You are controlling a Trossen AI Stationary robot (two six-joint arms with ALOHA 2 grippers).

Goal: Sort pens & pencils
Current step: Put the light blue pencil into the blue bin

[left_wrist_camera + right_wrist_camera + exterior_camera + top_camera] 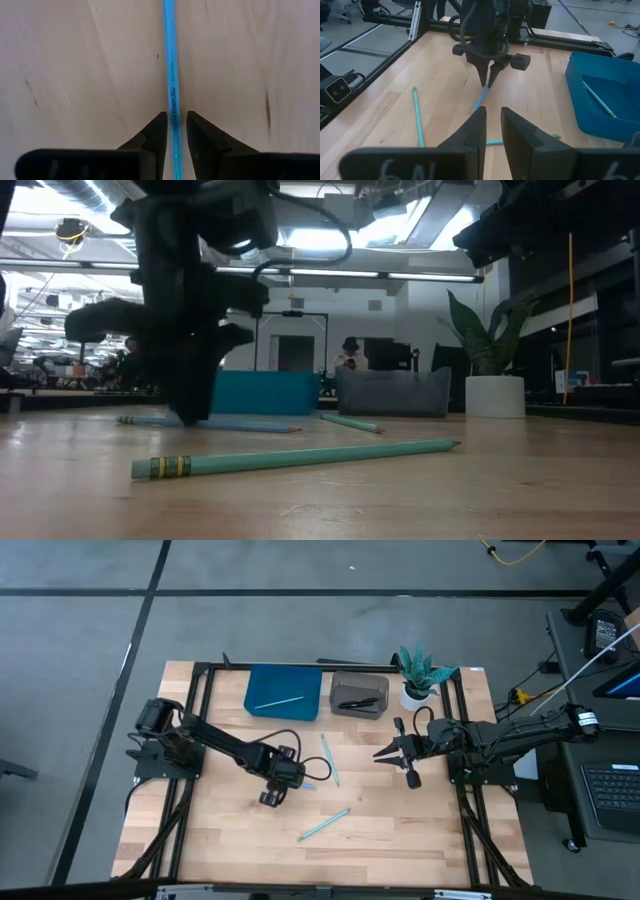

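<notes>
Grey floor is surrounding the wooden tabletop [230, 840], which is sitting in the middle of the high view inside a black frame. Along its upper edge a blue tray [262, 681] is holding one pencil [279, 700], a grey tray [345, 681] just right of it is holding the black pens [359, 701], and a potted plant [420, 675] is standing farther right.

Three more pencils are lying loose on the tabletop: one [329, 758] at centre running up and down, one [323, 824] lower down lying slanted, and one [171, 80] under the left arm.

The left hand [272, 797] is pointing down at the tabletop left of centre. Its fingers [155, 137] are standing slightly apart, straddling that third pencil, one on each side; whether they are pressing on it is not clear.

The right hand [384, 753] is hanging right of centre, above the tabletop, pointing left toward the other arm. Its fingers [477, 127] are standing a narrow gap apart with nothing between them.
</notes>
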